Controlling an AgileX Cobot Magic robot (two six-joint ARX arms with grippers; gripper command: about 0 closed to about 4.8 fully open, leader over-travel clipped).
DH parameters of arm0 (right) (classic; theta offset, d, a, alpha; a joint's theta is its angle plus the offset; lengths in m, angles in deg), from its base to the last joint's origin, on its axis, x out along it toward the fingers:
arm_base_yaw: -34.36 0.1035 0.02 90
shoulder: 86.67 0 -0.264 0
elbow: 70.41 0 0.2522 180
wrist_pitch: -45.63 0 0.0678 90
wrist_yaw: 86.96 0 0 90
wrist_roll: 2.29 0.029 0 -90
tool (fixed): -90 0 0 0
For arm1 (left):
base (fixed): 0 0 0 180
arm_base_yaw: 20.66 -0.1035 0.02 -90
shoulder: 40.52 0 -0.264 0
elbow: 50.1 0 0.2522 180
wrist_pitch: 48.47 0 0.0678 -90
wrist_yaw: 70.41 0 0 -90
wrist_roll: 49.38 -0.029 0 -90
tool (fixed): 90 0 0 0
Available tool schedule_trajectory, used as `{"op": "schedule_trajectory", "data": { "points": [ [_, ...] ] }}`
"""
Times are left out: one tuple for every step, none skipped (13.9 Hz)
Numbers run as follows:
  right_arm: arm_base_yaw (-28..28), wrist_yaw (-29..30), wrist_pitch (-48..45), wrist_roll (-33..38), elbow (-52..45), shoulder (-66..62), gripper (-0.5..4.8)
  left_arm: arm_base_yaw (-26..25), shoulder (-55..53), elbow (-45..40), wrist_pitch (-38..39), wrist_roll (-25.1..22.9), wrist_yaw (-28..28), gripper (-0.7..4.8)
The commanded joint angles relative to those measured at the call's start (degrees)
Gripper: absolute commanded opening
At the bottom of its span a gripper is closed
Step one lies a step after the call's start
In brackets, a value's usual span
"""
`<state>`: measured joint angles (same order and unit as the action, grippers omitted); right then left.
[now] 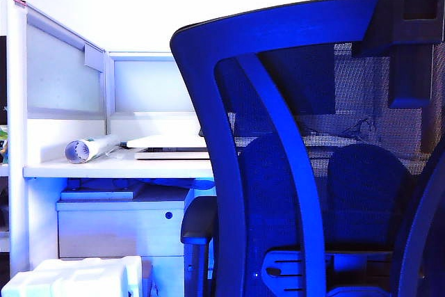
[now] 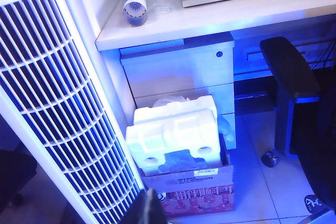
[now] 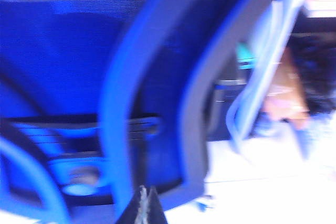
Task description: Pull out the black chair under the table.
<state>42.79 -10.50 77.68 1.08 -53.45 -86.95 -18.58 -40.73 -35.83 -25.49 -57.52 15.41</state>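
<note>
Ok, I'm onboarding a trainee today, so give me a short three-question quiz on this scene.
1. True or false: the black chair fills most of the exterior view.
2. What lies on the table near the partition: A) rolled tube B) mug C) keyboard?
3. The right gripper near the chair's frame is ____ (open/shut).

Key: 1 true; 2 A, the rolled tube; 3 shut.

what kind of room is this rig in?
Likely an office cubicle: a white table with grey partition screens, a drawer cabinet beneath it, and a black chair right at the camera. Both grippers look shut.
</note>
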Motion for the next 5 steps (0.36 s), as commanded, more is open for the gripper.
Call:
{"op": "schedule_trajectory", "data": {
  "points": [
    [-5.49,1.88,-0.35,-0.20,-0.28,0.20,-0.05,-0.07,0.00,-0.11,1.03,0.13,-0.52,-0.04],
    [-5.44,1.97,-0.35,-0.20,-0.28,0.20,-0.05,-0.07,0.00,-0.11,1.03,0.13,-0.52,-0.04],
    [-5.44,1.88,-0.35,-0.22,-0.26,0.20,-0.05,-0.07,0.00,-0.11,1.01,0.13,-0.52,-0.04],
    [-5.46,1.88,-0.37,-0.22,-0.26,0.20,-0.05,-0.07,0.00,-0.11,1.03,0.13,-0.52,-0.04],
    [-5.44,1.90,-0.37,-0.22,-0.26,0.20,-0.05,-0.07,0.00,-0.11,1.01,0.13,-0.52,-0.04]
  ]
}}
